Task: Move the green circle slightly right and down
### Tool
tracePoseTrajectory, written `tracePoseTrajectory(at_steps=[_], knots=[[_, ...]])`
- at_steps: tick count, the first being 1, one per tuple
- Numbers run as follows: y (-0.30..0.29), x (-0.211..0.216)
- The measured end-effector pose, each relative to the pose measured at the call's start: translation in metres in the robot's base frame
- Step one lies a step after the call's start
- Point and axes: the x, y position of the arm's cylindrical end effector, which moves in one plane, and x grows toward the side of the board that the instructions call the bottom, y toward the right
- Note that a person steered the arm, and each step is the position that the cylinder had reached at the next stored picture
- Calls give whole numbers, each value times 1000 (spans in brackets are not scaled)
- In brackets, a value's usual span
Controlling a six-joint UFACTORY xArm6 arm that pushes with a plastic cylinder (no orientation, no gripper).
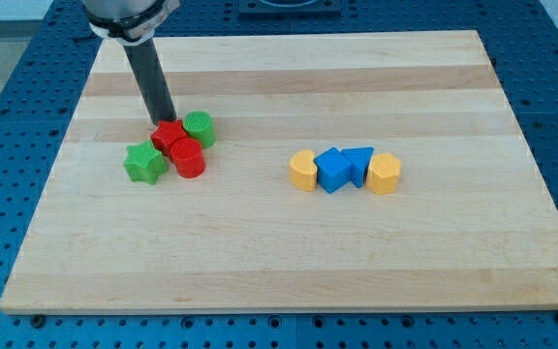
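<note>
Single overhead-oblique view of the wooden table (279, 252). No gripper on this arm, so nothing opens or closes; the working end is the dark rod, and my tip (165, 122) sits on the table at the upper-left edge of the left-hand cluster, touching or just beside the red block at the cluster's top (170, 136), which is a star. The green circle (200, 128) lies on the view's right side of that red block, touching it, at the top right of the cluster. Below sit a red cylinder (188, 158) and, toward the view's left, a green star (144, 163). Well apart, right of centre, a row of four: yellow block (303, 170), blue block (333, 171), blue triangle-like block (358, 163), yellow block (384, 174), each touching its neighbour. Judgement on progress: the circle appears packed in its cluster, so the shift right and down reads as not yet done or barely begun. My tip stands up-left of the circle with the red block between them, which fits a push toward the lower right, but a push through the red block would likely carry that along too.
</note>
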Motion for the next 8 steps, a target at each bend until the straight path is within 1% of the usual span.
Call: tracePoseTrajectory(at_steps=[3,4,6,7,8], knots=[[8,29],[8,21],[10,-26],[12,-23],[17,-6]])
